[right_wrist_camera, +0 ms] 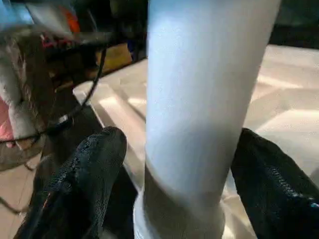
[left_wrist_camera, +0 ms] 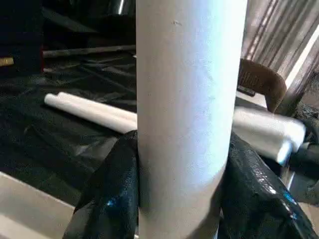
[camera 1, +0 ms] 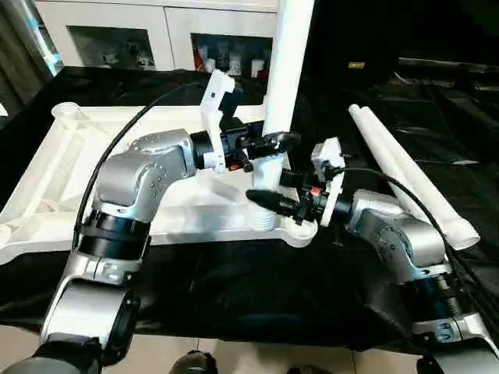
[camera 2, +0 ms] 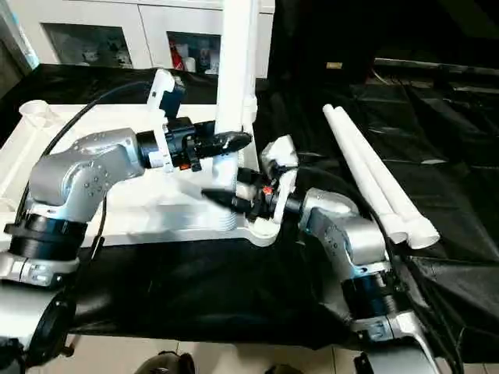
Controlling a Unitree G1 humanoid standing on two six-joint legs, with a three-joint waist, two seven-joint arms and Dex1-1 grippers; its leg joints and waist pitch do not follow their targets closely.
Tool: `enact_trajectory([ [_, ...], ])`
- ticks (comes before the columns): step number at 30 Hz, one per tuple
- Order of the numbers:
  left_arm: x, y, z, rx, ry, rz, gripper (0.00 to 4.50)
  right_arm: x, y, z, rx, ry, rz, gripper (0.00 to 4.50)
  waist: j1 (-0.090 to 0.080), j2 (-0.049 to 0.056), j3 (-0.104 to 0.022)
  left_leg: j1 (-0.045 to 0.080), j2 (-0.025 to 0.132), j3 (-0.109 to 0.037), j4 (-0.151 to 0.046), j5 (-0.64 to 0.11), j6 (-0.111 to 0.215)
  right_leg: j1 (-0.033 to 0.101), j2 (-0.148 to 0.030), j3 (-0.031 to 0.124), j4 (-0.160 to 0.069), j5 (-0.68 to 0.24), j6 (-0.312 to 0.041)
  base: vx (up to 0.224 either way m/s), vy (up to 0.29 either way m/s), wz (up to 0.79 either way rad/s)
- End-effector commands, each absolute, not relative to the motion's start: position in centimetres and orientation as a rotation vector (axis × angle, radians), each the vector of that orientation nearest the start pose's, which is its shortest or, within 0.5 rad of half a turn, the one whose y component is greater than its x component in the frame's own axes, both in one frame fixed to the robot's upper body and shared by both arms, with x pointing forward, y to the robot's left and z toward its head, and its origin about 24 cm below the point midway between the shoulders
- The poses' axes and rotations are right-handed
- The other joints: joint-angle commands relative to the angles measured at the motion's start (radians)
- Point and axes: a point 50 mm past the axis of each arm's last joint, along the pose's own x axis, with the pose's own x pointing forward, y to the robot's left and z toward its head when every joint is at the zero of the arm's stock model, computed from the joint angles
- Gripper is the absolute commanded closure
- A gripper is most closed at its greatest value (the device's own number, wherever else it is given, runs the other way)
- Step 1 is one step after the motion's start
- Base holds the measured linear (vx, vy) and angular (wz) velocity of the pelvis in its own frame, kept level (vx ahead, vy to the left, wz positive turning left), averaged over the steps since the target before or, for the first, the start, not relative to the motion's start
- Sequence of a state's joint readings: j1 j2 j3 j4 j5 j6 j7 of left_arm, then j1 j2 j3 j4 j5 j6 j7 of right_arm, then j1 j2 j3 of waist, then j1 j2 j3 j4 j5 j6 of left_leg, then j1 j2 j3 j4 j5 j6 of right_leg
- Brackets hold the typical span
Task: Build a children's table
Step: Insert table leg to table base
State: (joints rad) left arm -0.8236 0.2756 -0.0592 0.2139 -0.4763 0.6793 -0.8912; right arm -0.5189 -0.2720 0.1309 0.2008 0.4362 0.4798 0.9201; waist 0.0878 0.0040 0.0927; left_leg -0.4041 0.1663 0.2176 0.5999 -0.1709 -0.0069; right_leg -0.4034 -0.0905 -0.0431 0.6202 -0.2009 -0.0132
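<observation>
The white table top (camera 1: 117, 202) lies underside up on the black-covered surface (camera 1: 257, 288), and I place everything from its near right corner socket (camera 1: 269, 220). One white leg (camera 1: 287, 70) is held upright just left of that socket, with its threaded end outside it. My left end effector (camera 1: 269, 144) is closed around this upright leg a little above its threaded end, with a black finger (left_wrist_camera: 107, 199) pressed against each side of the tube. My right end effector (camera 1: 269, 201) reaches in lower down, just above the threaded end; its fingers (right_wrist_camera: 79, 184) bracket the leg, but a sliver of gap seems to remain on each side, so I cannot tell whether they actually grip it. Two more legs (camera 1: 409, 175) lie side by side on the black cover, well to the right of the socket. A white cabinet (camera 1: 156, 31) stands beyond the top's far edge.
</observation>
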Motion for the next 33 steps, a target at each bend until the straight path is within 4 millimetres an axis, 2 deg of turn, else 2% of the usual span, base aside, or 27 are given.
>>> enact_trajectory([
  [1,33.9,8.6,19.8,-0.106,0.079,-1.224,2.64,31.4,-10.3,10.8,0.129,0.205,1.157,0.98,-0.002,0.005,-0.082,0.037,0.061,-0.037,-0.069,-0.121,0.022,0.046,-0.061,0.037,-0.058,-0.027,-0.26,0.0,0.0,0.0],
  [2,34.0,8.5,19.9,-0.107,0.08,-1.226,2.64,31.4,-10.3,10.7,0.12,0.219,1.156,0.98,-0.001,0.011,-0.08,0.036,0.061,-0.038,-0.069,-0.126,0.019,0.045,-0.06,0.038,-0.058,-0.03,-0.26,0.0,0.0,0.0],
  [12,33.6,8.2,19.6,-0.111,0.094,-1.27,2.64,31.8,-10.4,11.1,0.164,0.226,1.147,0.98,-0.002,0.007,-0.08,0.038,0.062,-0.037,-0.069,-0.127,0.023,0.047,-0.061,0.038,-0.057,-0.018,-0.268,0.0,0.0,0.0],
  [18,33.2,8.2,19.7,-0.111,0.102,-1.304,2.64,31.9,-10.1,10.7,0.148,0.251,1.163,0.98,-0.001,0.003,-0.081,0.037,0.062,-0.037,-0.069,-0.126,0.022,0.047,-0.062,0.038,-0.057,-0.025,-0.268,0.0,0.0,0.0],
  [26,33.0,8.1,19.8,-0.11,0.102,-1.325,2.64,31.8,-10.1,10.6,0.153,0.267,1.179,0.98,-0.001,0.006,-0.082,0.037,0.062,-0.037,-0.068,-0.118,0.024,0.047,-0.062,0.037,-0.055,-0.013,-0.272,0.0,0.0,0.0],
  [28,32.8,8.0,19.8,-0.109,0.103,-1.343,2.64,31.8,-10.0,10.5,0.154,0.276,1.189,1.32,-0.001,0.006,-0.082,0.038,0.062,-0.037,-0.068,-0.123,0.02,0.048,-0.062,0.037,-0.055,-0.016,-0.272,0.0,0.0,0.0],
  [32,32.6,7.7,19.8,-0.108,0.107,-1.368,2.64,31.8,-10.1,10.4,0.153,0.286,1.194,1.5,-0.001,0.007,-0.082,0.036,0.061,-0.037,-0.067,-0.121,0.023,0.048,-0.062,0.038,-0.056,-0.015,-0.271,0.0,0.0,0.0],
  [33,32.6,7.7,19.9,-0.11,0.107,-1.371,2.64,31.8,-10.1,10.3,0.153,0.287,1.195,1.74,-0.001,0.007,-0.083,0.037,0.062,-0.037,-0.067,-0.118,0.022,0.048,-0.061,0.037,-0.055,-0.011,-0.272,0.0,0.0,0.0],
])
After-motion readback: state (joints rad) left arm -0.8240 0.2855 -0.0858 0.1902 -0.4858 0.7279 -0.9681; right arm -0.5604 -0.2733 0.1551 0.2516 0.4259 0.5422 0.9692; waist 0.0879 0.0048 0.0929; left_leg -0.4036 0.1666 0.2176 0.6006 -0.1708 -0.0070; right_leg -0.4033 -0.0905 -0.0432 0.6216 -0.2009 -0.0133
